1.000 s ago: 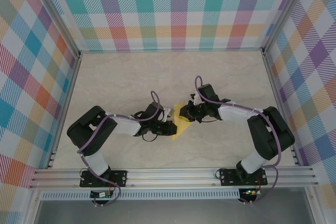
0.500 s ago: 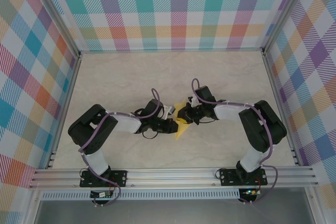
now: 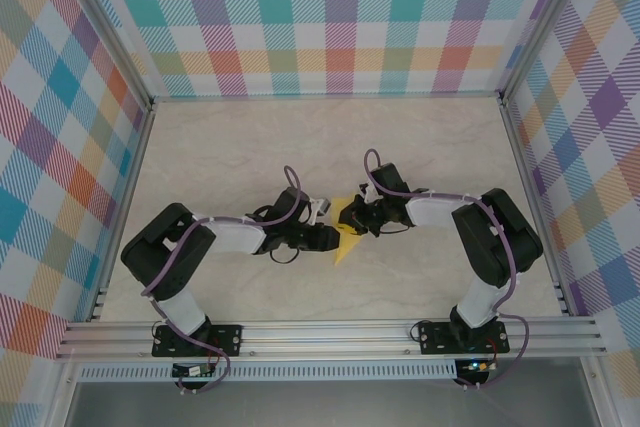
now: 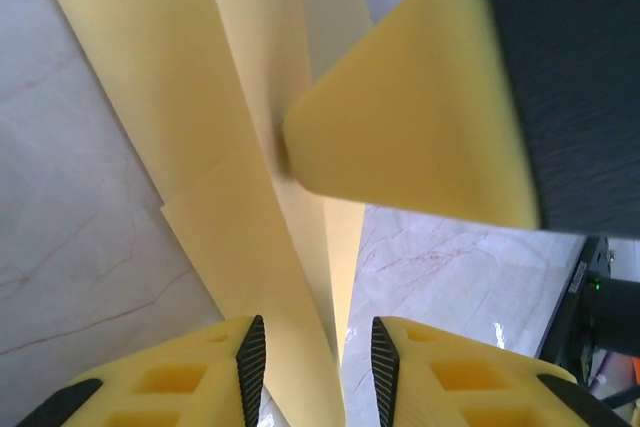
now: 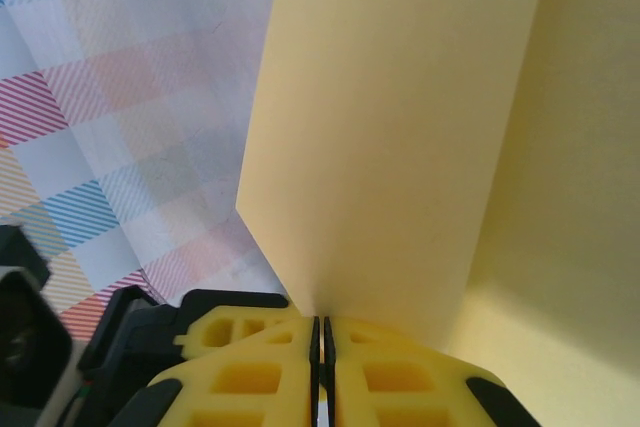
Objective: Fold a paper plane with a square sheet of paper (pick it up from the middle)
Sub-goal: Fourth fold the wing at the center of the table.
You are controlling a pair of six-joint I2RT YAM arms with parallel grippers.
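We see right gripper (image 5: 320, 332) clamped on creased yellow paper sheet (image 3: 346, 243); left gripper (image 4: 318, 347) narrowly parted, sheet's long axis running straight between its fingers.

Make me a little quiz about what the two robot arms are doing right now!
1. True or false: the right gripper is pinching the folded paper.
2. The left gripper has its jaws: A) shut tight, B) apart with paper between them, C) closed on a pen.
3. Fill in: the paper is coloured ___.
Key: 1 true; 2 B; 3 yellow.
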